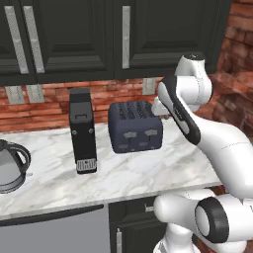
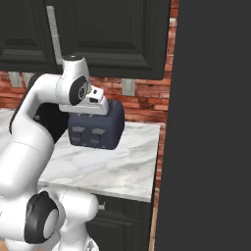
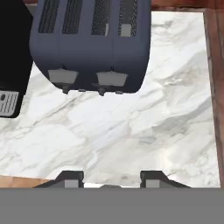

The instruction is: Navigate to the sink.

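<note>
The end effector [image 3: 111, 177] hangs over the marble desk [image 3: 144, 131], fingers apart and holding nothing. A dark blue toaster [image 1: 135, 127] sits beside a black coffee machine [image 1: 82, 131]; what looks like a kettle [image 1: 12, 165] stands at far left.

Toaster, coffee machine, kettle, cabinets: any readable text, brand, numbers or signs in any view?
None readable in any view.
Toaster: two plain grey lever panels on its front, no lettering.
Black coffee machine: two small light dots and a grey grille, no label.
Kettle: no markings.
Cabinet doors: silver handles, no signs.
Outlet plates on the brick wall: blank.
</note>
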Available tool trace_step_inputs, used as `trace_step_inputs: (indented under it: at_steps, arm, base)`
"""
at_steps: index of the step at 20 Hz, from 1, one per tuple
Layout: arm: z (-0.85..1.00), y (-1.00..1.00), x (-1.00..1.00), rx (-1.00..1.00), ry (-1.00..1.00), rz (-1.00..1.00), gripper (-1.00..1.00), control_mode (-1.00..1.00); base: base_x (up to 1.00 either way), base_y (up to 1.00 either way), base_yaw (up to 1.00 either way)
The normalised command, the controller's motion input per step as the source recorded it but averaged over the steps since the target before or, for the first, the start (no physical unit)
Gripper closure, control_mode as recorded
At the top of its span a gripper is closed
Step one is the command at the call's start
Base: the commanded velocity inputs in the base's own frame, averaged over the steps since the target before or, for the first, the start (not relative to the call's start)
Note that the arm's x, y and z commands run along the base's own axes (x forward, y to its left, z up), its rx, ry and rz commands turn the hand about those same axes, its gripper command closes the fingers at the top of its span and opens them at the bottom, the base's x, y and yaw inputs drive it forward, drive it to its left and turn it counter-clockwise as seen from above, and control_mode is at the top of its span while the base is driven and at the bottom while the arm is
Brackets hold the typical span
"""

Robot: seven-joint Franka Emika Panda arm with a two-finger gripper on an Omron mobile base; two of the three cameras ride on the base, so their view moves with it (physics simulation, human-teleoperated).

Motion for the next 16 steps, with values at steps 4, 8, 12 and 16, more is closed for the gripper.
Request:
trace_step_inputs:
  at_steps: [4,8,12,16]
  arm:
    - [-0.03,0.0,-0.41,0.0,0.0,0.0,-1.0,-1.0]
    - [-0.21,0.0,-0.98,0.0,-0.04,0.0,-1.0,-1.0]
    - [-0.3,0.0,-1.0,0.0,-0.05,0.02,-1.0,-1.0]
    - [-0.49,0.0,-0.96,-0.03,-0.01,0.05,-1.0,-1.0]
  base:
    - [0.0,0.0,0.0]
    - [0.0,0.0,0.0]
    - [0.0,0.0,0.0]
    - [0.0,0.0,0.0]
